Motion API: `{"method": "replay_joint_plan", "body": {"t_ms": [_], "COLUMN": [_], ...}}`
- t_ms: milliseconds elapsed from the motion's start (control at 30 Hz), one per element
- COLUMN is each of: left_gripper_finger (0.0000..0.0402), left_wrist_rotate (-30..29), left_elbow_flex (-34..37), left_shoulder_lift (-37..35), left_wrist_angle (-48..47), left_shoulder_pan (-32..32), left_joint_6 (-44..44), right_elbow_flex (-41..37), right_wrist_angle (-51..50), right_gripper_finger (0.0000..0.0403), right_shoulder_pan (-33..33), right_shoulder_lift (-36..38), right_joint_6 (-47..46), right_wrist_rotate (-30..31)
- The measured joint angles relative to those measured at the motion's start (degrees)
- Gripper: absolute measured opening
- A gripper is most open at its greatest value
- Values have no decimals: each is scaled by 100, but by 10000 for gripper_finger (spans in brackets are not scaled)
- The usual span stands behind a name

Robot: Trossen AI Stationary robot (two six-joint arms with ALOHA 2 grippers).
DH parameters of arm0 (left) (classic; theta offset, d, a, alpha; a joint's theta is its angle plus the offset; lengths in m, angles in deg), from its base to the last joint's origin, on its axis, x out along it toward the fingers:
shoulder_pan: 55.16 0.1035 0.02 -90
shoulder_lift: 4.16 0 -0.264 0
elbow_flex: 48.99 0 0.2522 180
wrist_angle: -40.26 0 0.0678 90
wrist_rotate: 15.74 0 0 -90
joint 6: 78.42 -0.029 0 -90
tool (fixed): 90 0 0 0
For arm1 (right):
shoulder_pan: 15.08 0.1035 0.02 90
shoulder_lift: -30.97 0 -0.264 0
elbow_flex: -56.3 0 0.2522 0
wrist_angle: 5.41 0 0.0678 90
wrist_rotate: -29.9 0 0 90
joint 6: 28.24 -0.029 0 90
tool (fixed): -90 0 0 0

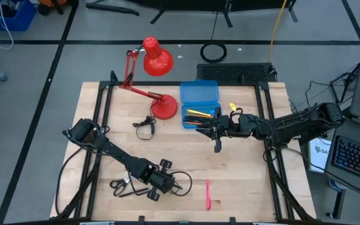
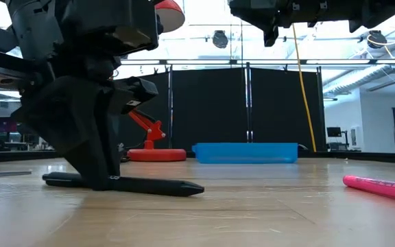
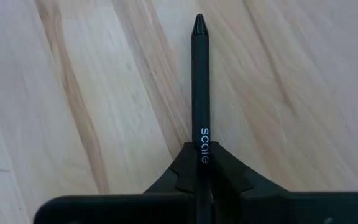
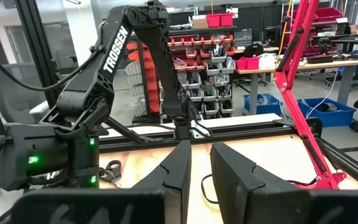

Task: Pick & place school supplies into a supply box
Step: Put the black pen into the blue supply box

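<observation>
The left claw (image 3: pixel 201 180) is clenched on a thin black pen (image 3: pixel 200 87) lying on the wooden counter (image 3: pixel 73 93), at 7 o'clock from the rectangular bright blue plastic case (image 1: pixel 199 103); the right claw (image 1: pixel 200 130), fingers slightly parted and empty, hovers beside that case.

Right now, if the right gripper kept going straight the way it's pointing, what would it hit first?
Probably the left arm, straight ahead beyond the right gripper; the red lamp stands off to one side. Depth is hard to judge.

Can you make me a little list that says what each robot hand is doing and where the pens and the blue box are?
left gripper: shut on black pen, down at the table's front
right gripper: raised beside the blue pencil case, fingers slightly apart, holding nothing
blue pencil case: lid open, pens already inside
pink pen: lying on the table, front right of the left gripper
scissors: on the table by the left arm
red desk lamp: left of the case
</observation>
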Motion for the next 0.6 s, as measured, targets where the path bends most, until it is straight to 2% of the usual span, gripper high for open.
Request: {"method": "replay_joint_plan", "body": {"t_ms": [300, 600], "left_gripper_finger": [17, 16], "left_wrist_rotate": [-210, -566], "left_elbow_flex": [15, 31], "left_shoulder_lift": [-113, -474], "left_wrist_angle": [-1, -406], "left_shoulder_pan": [59, 337], "left_joint_6": [-103, -370], "right_elbow_flex": [0, 0], "right_wrist_angle": [-3, -3], "right_gripper_finger": [50, 50], "right_shoulder_pan": [0, 0], "right_shoulder_lift": [0, 0], "right_joint_6": [2, 2], "right_wrist_rotate": [0, 0]}}
